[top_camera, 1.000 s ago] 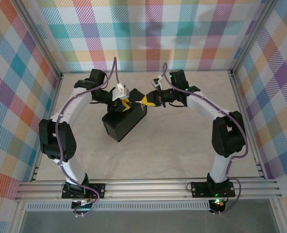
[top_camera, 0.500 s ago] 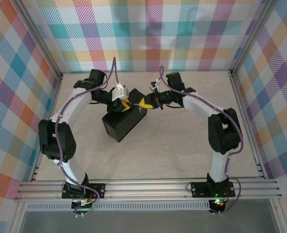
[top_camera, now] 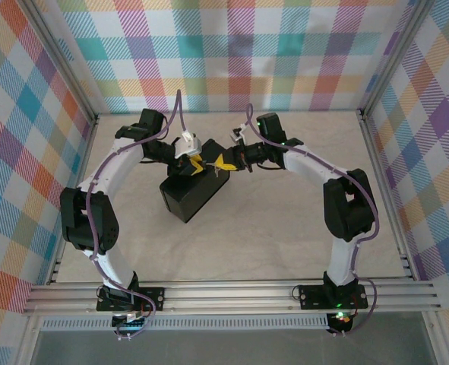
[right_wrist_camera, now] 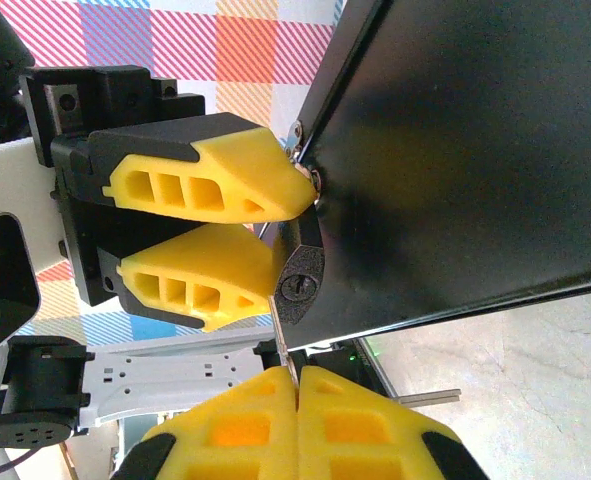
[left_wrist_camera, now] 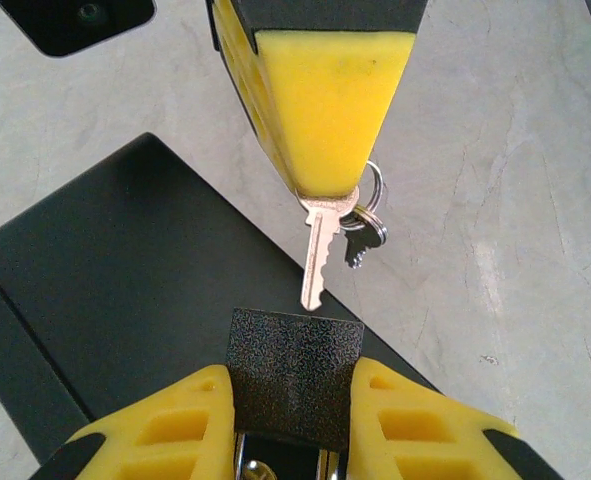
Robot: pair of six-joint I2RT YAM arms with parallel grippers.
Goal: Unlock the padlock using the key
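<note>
The small dark padlock [left_wrist_camera: 293, 350] is clamped between the yellow fingers of my left gripper [left_wrist_camera: 293, 374], just above the black box [left_wrist_camera: 125, 290]. Its keyhole face [right_wrist_camera: 298, 286] shows in the right wrist view, beside the left fingers [right_wrist_camera: 205, 180]. My right gripper [right_wrist_camera: 297, 380] is shut on the head of the thin silvery key [left_wrist_camera: 317, 255]. The key blade [right_wrist_camera: 283, 340] points at the padlock, its tip right at the body's edge, beside the keyhole and not in it. In the top view the left gripper [top_camera: 196, 165] and the right gripper [top_camera: 222, 162] nearly touch.
A ring with a second small key [left_wrist_camera: 367, 228] dangles from the held key. The black box [top_camera: 194, 192] lies on the pale tabletop [top_camera: 285, 228] under both grippers. Plaid walls [top_camera: 232, 53] enclose the table on three sides.
My right gripper has moved left with the key, closing the gap to the padlock. The left gripper and the box have stayed put.
</note>
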